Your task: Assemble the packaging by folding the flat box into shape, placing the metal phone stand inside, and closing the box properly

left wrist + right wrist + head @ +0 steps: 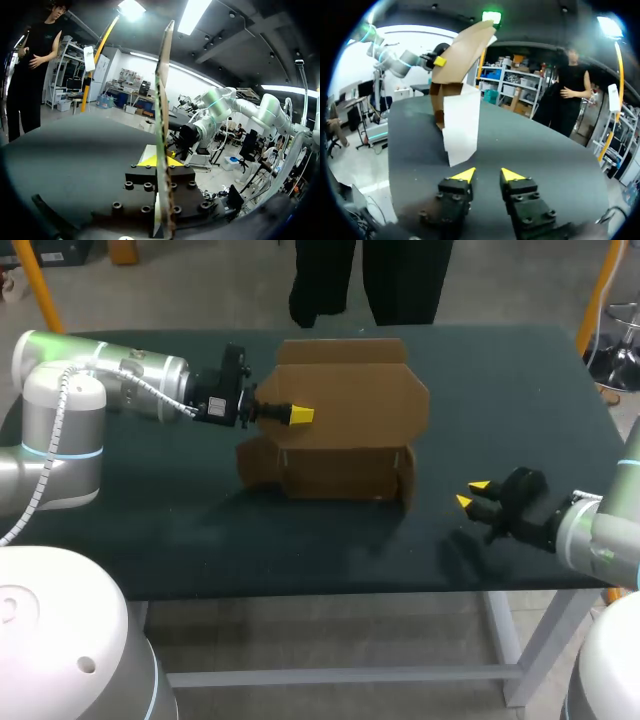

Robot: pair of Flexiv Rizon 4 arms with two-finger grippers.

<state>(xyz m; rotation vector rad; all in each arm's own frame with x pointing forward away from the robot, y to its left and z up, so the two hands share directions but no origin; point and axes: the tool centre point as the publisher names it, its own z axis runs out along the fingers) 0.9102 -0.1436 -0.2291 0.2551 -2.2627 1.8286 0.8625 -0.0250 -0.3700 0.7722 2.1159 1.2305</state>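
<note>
The box (345,430) stood half made in the upper middle of the head view, on the dark table (300,550). It was brown card. Its long side ran left to right across the frame. The big back panel stood up tall, the front wall was low & the top was open. At the right end a small end flap (408,485) stuck out toward the front, not yet tucked in.

The left gripper (298,416) came in from the left edge and was clamped on the box's upper left part, w/ one yellow tip flat on the card. In the left wrist view the card ran edge-on right btw. its fingers, which pressed on it from both sides. I judged it was holding the box up.

The right gripper (472,495) was at the lower right, well apart from the box. Its jaws were let go, w/ nothing btw. the yellow fingertips (464,175). In the right wrist view the box stood ahead of it.

So the box lay up & left of the R jaws, w/ its right end facing them. The R arm was the free one and nearer that end, so prob. the next fold was its job, reaching in along the box's long side. No phone stand showed in any view, so that step was not yet done.
</note>
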